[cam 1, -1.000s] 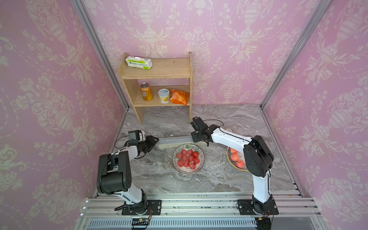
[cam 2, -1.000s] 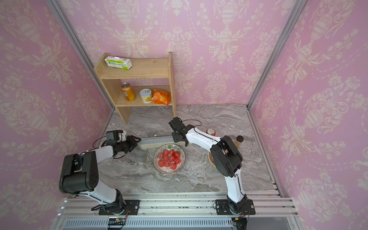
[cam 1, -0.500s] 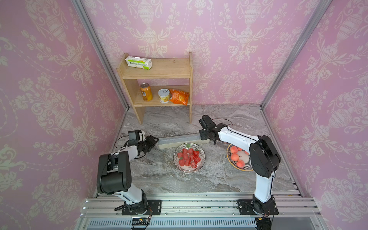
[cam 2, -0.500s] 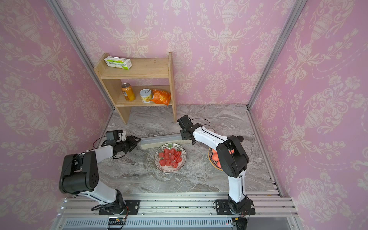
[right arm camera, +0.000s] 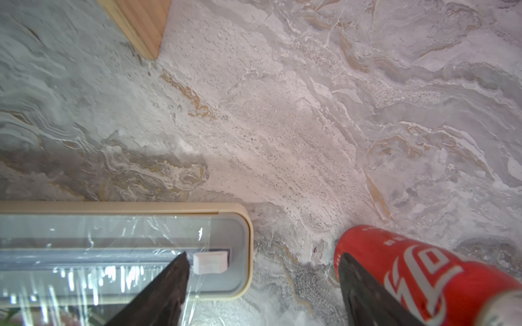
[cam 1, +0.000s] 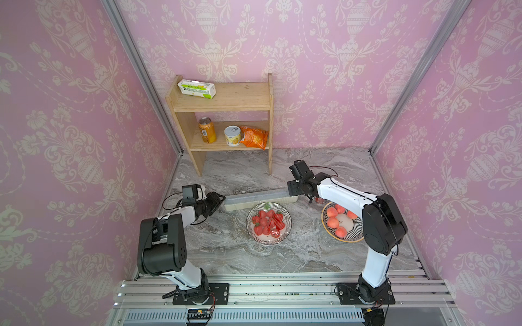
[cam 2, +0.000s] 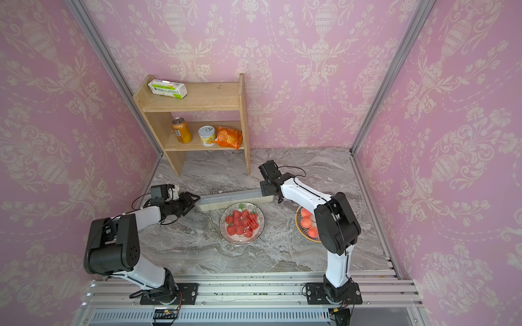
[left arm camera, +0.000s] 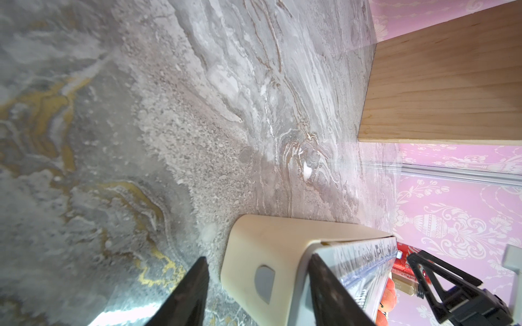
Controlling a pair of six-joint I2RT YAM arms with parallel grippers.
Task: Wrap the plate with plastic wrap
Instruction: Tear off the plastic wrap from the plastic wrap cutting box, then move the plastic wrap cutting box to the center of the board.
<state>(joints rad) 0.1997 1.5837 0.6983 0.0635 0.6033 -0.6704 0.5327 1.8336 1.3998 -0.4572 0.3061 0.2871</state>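
The plate of cut strawberries stands mid-table in both top views. Just behind it lies the long cream dispenser box with its grey top. Plastic wrap glints across that top and runs over the box's near edge toward the plate. My left gripper is open and straddles the box's left end, with bare table between one finger and the box. My right gripper is open at the box's right end. One of its fingers sits by the white slider.
A red cola can stands just past the right gripper's other finger. A striped bowl of peaches sits under the right arm. A wooden shelf at the back left holds a green-and-white carton, two cans and a snack bag.
My right gripper has moved right along the dispenser's top to its right end, and its jaws have opened wider. The left gripper has stayed at the left end.
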